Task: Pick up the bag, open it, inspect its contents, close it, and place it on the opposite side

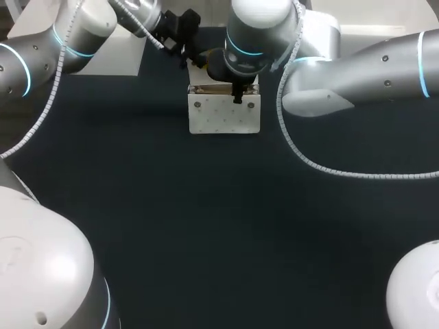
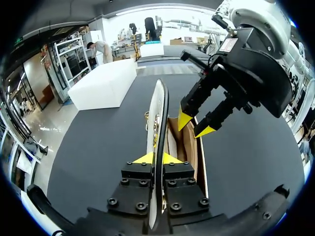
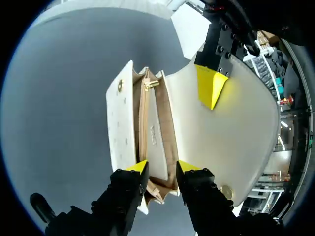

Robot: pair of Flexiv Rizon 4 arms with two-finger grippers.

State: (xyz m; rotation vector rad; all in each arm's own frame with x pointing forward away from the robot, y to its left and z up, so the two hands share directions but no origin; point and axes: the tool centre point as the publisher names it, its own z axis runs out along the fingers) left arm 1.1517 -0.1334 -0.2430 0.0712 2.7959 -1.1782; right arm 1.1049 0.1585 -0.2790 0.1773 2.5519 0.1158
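Handbag (image 1: pixel 224 115) of white leather with a tan lining stands upright at the far middle of the dark worktop (image 1: pixel 206 226), its mouth open. Its broad white flap (image 3: pixel 231 142) is lifted clear of the mouth. The left pincer (image 2: pixel 158 158) is clenched on that flap's edge, one yellow tip on each face. The right pincer (image 3: pixel 163 168) hangs just above the open mouth, released, its fingers apart astride the handbag's white inner divider (image 3: pixel 155 135).
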